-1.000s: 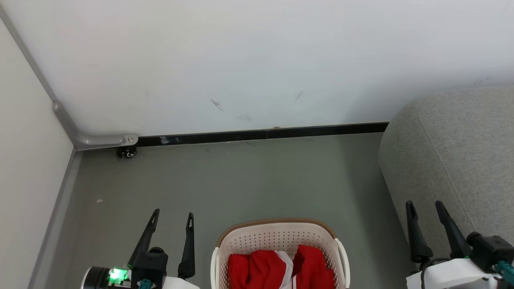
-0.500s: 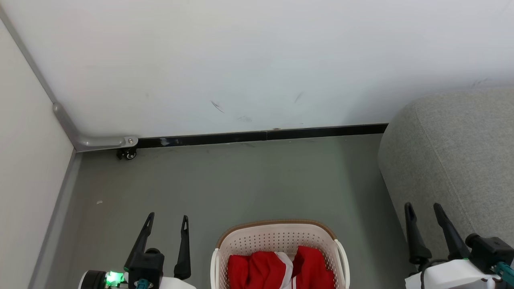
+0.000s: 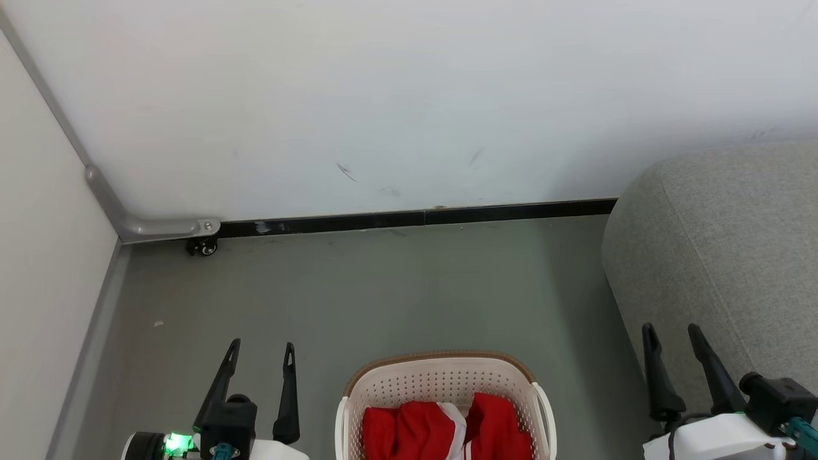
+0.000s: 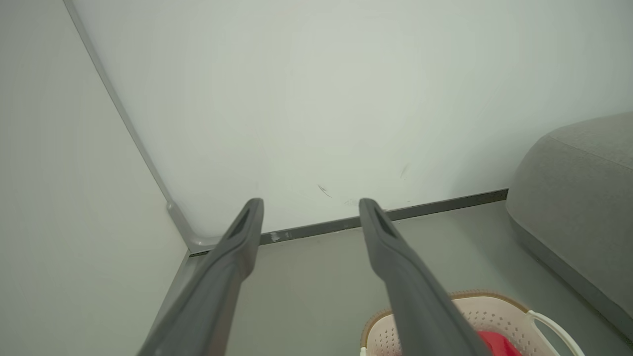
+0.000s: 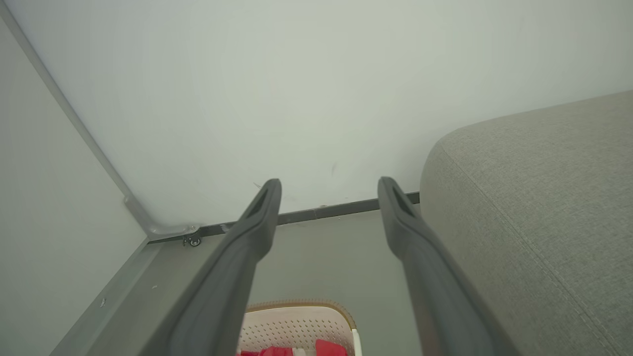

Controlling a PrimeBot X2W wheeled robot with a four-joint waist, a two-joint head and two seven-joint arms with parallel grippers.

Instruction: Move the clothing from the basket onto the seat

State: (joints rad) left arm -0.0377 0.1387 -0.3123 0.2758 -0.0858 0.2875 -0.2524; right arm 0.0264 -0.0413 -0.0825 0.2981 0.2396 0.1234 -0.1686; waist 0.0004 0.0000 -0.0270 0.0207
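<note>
Head view: found clothing (image 3: 441,431) heaped inside basket (image 3: 441,377) on floor (image 3: 383,287), seat (image 3: 722,255) near at right; saw left gripper (image 3: 262,345) and right gripper (image 3: 670,327) flanking basket, both spread wide and empty.

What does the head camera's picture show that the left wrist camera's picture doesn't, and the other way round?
Head view adds: the right gripper, fingers apart near the seat, a small caster wheel in the corner, and a green light behind the left gripper.
Left wrist view adds: the seat's dark lower edge by the floor.
Both share: the left gripper's open fingers, the basket with red clothing inside, and the black skirting strip.
</note>
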